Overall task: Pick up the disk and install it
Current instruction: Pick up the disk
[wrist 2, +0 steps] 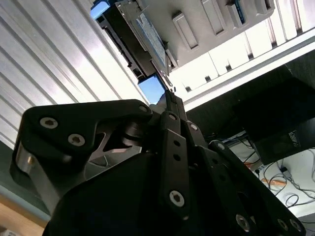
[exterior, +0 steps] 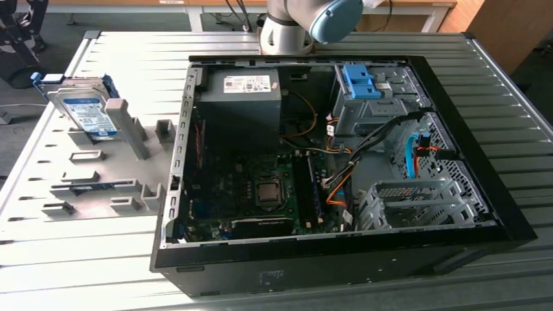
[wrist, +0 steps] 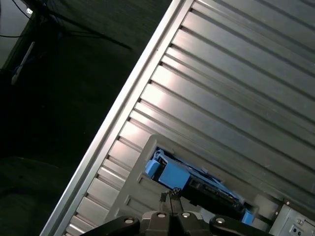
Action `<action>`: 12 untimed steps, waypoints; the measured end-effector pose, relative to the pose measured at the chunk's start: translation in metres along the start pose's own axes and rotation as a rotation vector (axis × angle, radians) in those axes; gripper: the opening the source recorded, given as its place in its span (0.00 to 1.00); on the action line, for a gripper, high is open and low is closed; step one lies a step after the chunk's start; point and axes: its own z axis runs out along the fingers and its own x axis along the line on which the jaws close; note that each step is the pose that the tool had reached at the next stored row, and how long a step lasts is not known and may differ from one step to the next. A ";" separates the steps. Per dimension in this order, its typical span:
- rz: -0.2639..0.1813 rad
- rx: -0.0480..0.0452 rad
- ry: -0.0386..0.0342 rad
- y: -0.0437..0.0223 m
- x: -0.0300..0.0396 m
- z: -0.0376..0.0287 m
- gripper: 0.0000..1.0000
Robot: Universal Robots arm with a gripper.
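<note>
- On the slatted worktop [exterior: 509, 97] — open computer case [exterior: 346, 265] lying flat, board exposed.
- Grey rack [exterior: 129, 129] just beside the case, at the exterior view's left.
- The disk [exterior: 87, 111] stands on edge in that rack.
- Tool [wrist 2: 169, 93] — tips pinched narrow, gripping nothing, apart from the disk.

Exterior view — high, oblique over open black computer case [exterior: 346, 265]. Both wrist views — close, sharing flat silver blue-framed disk [wrist 2: 150, 32] [wrist: 172, 174].

No print could be read on the disk's [exterior: 80, 102] label [exterior: 93, 120] or the power-supply box's [exterior: 237, 107] white sticker [exterior: 247, 84].
</note>
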 end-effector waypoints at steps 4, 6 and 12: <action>-0.043 0.0010 0.0004 0.0000 0.0000 0.0000 0.11; -0.064 0.0014 0.0006 0.0000 0.0000 0.0001 0.11; -0.142 0.0039 0.0008 0.0000 0.0000 0.0002 0.11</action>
